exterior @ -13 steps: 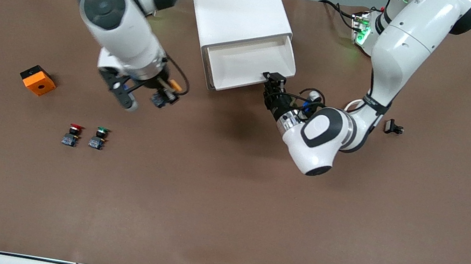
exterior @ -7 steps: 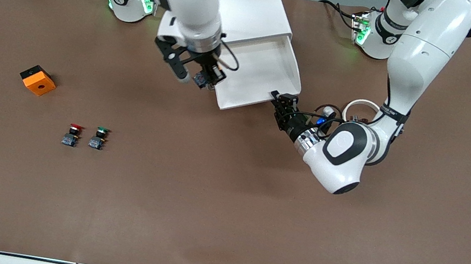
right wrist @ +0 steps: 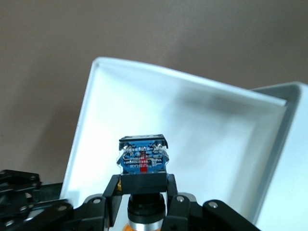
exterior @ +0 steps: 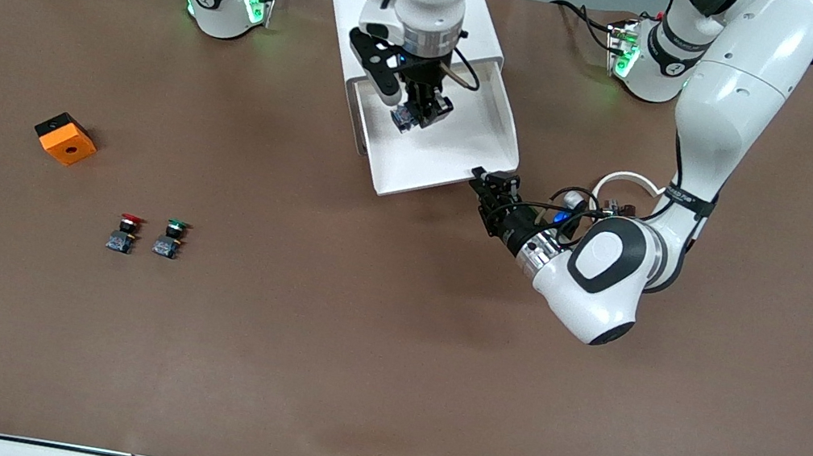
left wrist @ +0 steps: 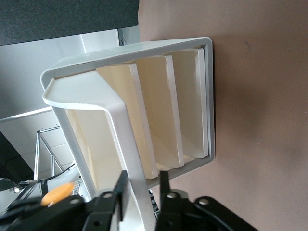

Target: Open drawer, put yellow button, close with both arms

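Front view: the drawer [exterior: 441, 154] is standing pulled out of the cabinet [exterior: 409, 8] on the brown tabletop [exterior: 386, 355]. The right pincer [exterior: 415, 111] is hanging over the drawer's open tray, clamping the yellow button [exterior: 405, 119]. The left pincer [exterior: 493, 187] is opening around the drawer's front corner toward the left arm's end. A red button [exterior: 123, 233] and a green button [exterior: 169, 238] are sitting side by side, nearer the camera, with an orange block [exterior: 65, 138] toward the right arm's end.

Left wrist view: the left pincer [left wrist: 143, 192] has the drawer's front strip [left wrist: 126, 139] loose between both fingers, with the cabinet's other drawers showing cream.

Right wrist view: the right pincer [right wrist: 143, 204] is squeezing the button [right wrist: 143, 163] by its neck, blue base outward, above the white tray [right wrist: 192, 134].
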{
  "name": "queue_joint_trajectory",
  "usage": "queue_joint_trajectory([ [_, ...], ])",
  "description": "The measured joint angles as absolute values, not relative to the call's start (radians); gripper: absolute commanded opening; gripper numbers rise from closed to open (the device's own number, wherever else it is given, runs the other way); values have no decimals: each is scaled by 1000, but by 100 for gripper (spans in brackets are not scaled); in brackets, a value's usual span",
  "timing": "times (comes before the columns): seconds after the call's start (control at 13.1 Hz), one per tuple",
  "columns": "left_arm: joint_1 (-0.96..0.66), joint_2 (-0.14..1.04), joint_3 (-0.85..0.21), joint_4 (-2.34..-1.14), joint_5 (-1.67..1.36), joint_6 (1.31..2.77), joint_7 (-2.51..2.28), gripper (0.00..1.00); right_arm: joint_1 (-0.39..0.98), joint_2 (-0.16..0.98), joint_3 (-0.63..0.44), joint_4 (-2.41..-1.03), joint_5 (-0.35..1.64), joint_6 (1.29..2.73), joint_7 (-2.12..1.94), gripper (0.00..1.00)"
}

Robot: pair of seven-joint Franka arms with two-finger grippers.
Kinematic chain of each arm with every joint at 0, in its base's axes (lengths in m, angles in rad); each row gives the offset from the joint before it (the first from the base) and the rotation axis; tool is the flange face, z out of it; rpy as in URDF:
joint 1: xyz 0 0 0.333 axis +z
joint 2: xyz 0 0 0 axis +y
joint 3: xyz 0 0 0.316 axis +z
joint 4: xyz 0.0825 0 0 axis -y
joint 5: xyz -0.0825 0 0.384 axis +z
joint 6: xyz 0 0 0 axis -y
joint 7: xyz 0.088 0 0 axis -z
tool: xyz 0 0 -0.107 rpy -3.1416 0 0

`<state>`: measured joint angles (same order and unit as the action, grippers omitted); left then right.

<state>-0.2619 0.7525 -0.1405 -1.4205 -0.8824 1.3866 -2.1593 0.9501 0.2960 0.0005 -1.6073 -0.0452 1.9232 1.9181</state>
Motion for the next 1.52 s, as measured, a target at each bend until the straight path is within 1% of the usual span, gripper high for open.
queue_joint_trajectory([
  [0.08,-262,752,-141,-1418,-882,1387,-2159,100,958,318,0,-1607,-49,1936,1935,0],
  [0.38,-264,752,-145,-1389,-882,1387,-2149,100,964,359,-3,-1601,-54,1972,1954,0],
  [0.46,-263,752,-145,-1374,-882,1387,-2137,100,964,361,-4,-1599,-54,1972,1954,54],
  [0.53,-262,752,-145,-1361,-882,1386,-2121,100,964,362,-5,-1597,-54,1972,1954,100],
  [0.76,-261,752,-146,-1332,-882,1360,-2039,100,964,365,-6,-1591,-54,1973,1954,100],
  [0.99,-261,748,-148,-1295,-823,1308,-1854,100,961,366,-16,-1538,-54,1955,1923,100],
  [1.14,-265,731,-153,-1284,-746,1300,-1716,100,935,366,-24,-1476,-51,1867,1839,100],
  [1.3,-267,713,-153,-1280,-702,1300,-1567,100,881,365,-27,-1406,-41,1763,1718,100],
  [1.52,-284,688,-154,-1256,-607,1308,-1359,100,783,350,-31,-1359,-37,1674,1511,100],
])
